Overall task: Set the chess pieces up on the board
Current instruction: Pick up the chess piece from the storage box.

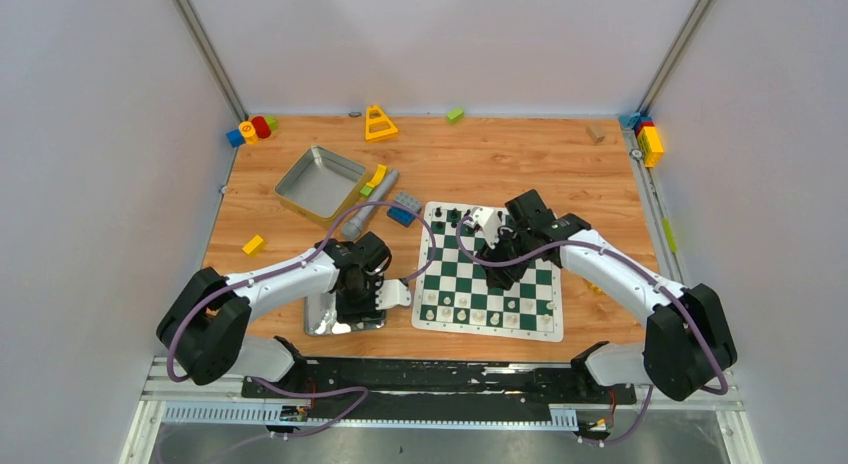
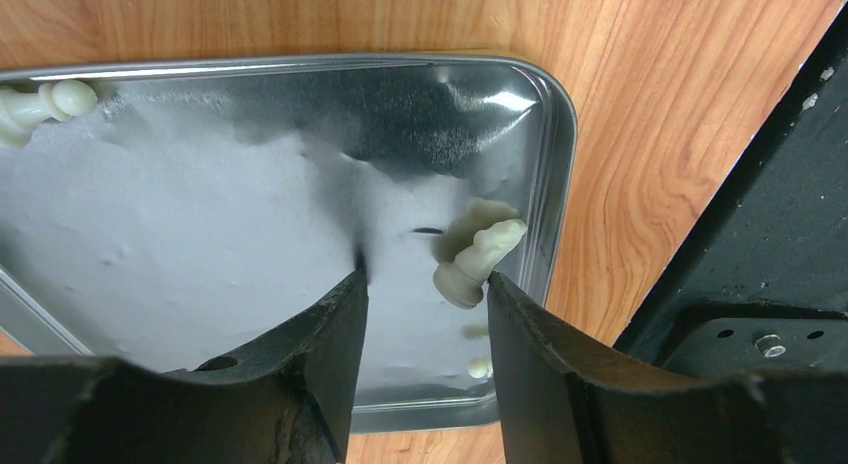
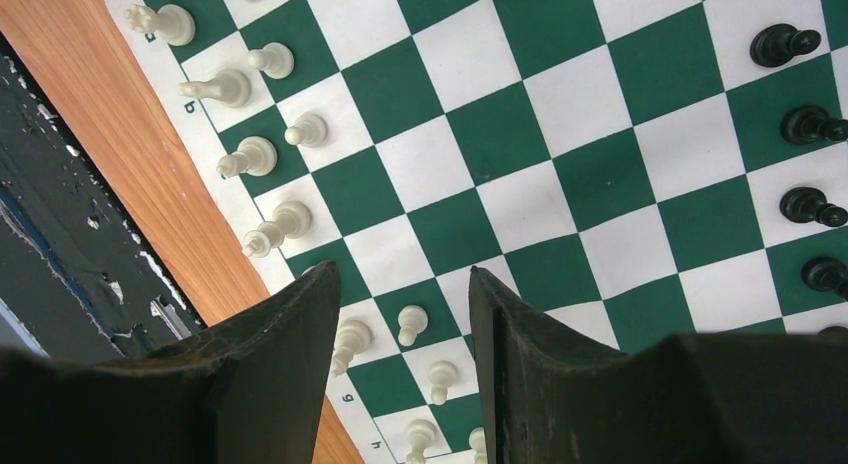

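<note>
The green and white board (image 1: 487, 331) lies right of centre. Cream chess pieces (image 1: 478, 316) stand along its near edge and black ones (image 1: 452, 216) at its far edge. My right gripper (image 1: 500, 267) hovers above the board, open and empty. In the right wrist view it (image 3: 403, 276) is over cream pawns (image 3: 411, 322), with black pieces (image 3: 808, 124) at the right. My left gripper (image 1: 350, 302) is low over a flat silver tray (image 1: 322, 326) and open. A cream piece (image 2: 480, 259) lies on its side in the tray (image 2: 555, 154), between my jaws (image 2: 425, 284) close to the right fingertip. Another cream piece (image 2: 45, 102) lies at the tray's far left.
A deeper silver tin (image 1: 320, 182) stands at the back left, with grey and blue blocks (image 1: 403, 207) beside it. Coloured blocks lie at the back corners (image 1: 252, 129) (image 1: 648, 139), with a yellow block (image 1: 253, 245) at the left. The black base rail (image 2: 760, 284) runs just past the tray.
</note>
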Tool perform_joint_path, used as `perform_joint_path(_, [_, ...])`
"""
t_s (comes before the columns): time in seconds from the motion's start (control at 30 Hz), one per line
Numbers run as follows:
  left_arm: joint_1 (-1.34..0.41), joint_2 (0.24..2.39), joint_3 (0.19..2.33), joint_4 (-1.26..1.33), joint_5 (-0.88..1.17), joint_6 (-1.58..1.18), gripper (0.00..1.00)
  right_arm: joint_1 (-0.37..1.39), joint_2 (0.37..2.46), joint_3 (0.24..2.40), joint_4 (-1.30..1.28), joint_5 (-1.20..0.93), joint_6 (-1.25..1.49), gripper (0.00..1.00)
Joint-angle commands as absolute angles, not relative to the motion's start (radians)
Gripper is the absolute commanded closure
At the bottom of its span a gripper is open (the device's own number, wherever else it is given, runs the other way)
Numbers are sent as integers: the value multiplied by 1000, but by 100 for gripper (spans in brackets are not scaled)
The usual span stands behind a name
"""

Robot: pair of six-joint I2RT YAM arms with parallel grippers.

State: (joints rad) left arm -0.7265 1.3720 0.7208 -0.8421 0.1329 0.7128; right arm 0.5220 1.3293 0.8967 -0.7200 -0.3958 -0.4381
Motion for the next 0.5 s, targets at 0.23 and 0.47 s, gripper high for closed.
perform_joint_path(0.23, [-744,1393,706,-805,179,711,54,518,1348,897,-697,-408,-432,50])
perform_joint_path(0.47, [-744,1396,709,-793,187,705,66,518,1350,896,-696,-407,-433,50])
